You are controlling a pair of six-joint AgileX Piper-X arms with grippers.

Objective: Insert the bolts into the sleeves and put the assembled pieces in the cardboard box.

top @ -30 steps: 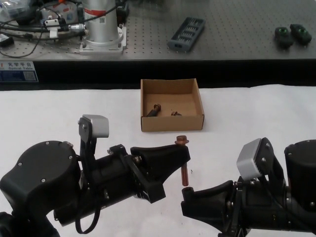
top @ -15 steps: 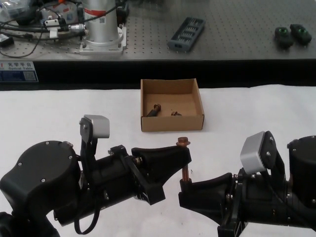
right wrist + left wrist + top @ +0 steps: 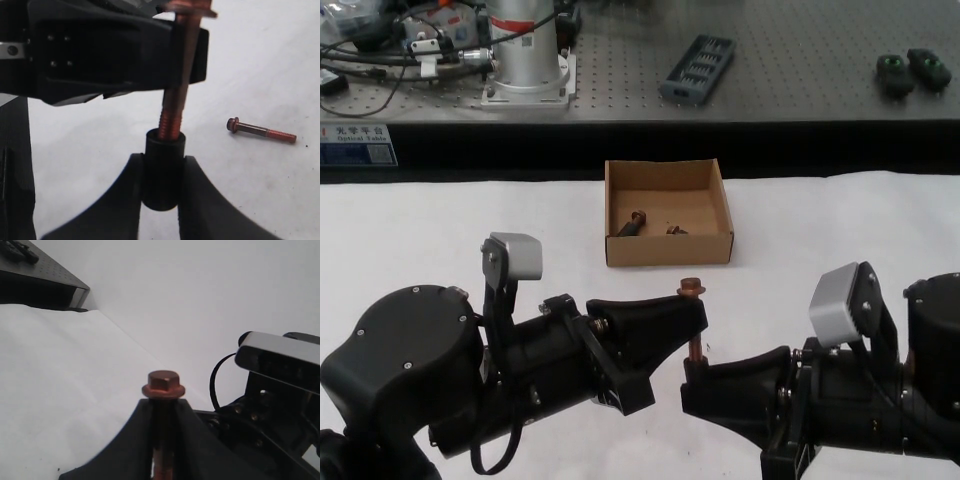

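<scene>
The bolt [image 3: 163, 385] stands upright, clamped just under its head by the left gripper [image 3: 162, 412], its threaded tip entering the black sleeve [image 3: 163, 147] that the right gripper [image 3: 163, 175] grasps directly below, both on the near side of the cardboard box [image 3: 668, 247], apart from it

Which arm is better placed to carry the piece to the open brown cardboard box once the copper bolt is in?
Probably right: the right gripper holds the black cylindrical sleeve under the copper hex-head bolt, which should rest in it once the left gripper lets go.
</scene>
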